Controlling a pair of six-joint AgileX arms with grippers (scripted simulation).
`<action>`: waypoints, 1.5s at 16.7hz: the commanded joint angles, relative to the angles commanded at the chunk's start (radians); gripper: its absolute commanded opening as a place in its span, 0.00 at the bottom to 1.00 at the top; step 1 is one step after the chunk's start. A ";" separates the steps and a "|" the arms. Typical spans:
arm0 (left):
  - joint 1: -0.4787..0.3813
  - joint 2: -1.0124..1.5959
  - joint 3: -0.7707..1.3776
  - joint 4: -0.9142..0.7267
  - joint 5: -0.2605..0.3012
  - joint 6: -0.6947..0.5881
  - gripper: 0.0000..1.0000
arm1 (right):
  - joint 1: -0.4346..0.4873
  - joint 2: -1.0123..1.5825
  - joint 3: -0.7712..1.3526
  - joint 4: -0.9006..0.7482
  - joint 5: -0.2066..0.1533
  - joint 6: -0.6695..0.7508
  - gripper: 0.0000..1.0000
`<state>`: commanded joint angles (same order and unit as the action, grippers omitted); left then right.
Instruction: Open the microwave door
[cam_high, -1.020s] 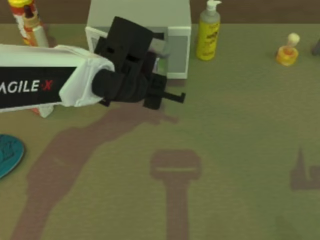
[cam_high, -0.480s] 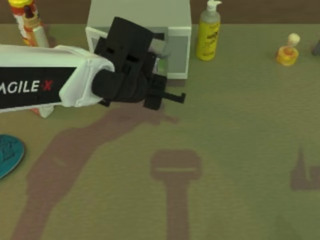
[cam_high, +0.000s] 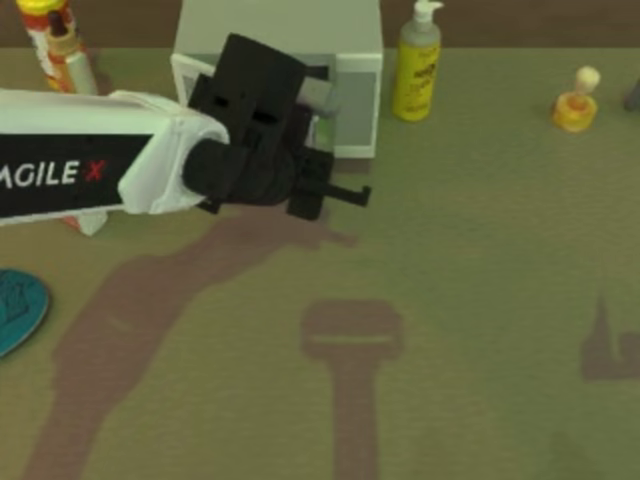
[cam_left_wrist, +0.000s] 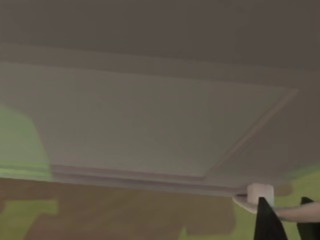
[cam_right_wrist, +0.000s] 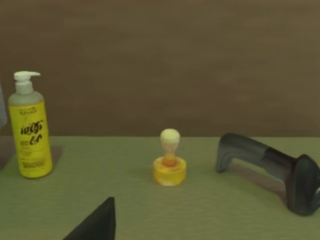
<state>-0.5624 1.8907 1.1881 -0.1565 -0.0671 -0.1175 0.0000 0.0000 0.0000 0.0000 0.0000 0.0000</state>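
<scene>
White-grey microwave (cam_high: 345, 40), yellow pump bottle (cam_high: 416, 75), olive-green table (cam_high: 480, 300).

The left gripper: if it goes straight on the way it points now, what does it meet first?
Most likely the white-framed microwave door with its grey window, which fills the left wrist view right ahead of the left gripper. The exact gap between them is unclear.

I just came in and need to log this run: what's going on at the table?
The left gripper is at the front of the microwave, which stands at the table's far edge, working at the microwave door. The door looks only slightly ajar, with a strip of green interior showing. The right arm is not in the top view; its wrist camera faces a yellow pump bottle and a small yellow stamp.
</scene>
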 joint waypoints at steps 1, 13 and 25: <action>0.000 0.000 0.000 0.000 0.000 0.000 0.00 | 0.000 0.000 0.000 0.000 0.000 0.000 1.00; 0.014 -0.022 -0.030 0.010 0.036 0.041 0.00 | 0.000 0.000 0.000 0.000 0.000 0.000 1.00; 0.014 -0.022 -0.030 0.010 0.036 0.041 0.00 | 0.000 0.000 0.000 0.000 0.000 0.000 1.00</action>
<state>-0.5480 1.8688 1.1580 -0.1464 -0.0315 -0.0760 0.0000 0.0000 0.0000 0.0000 0.0000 0.0000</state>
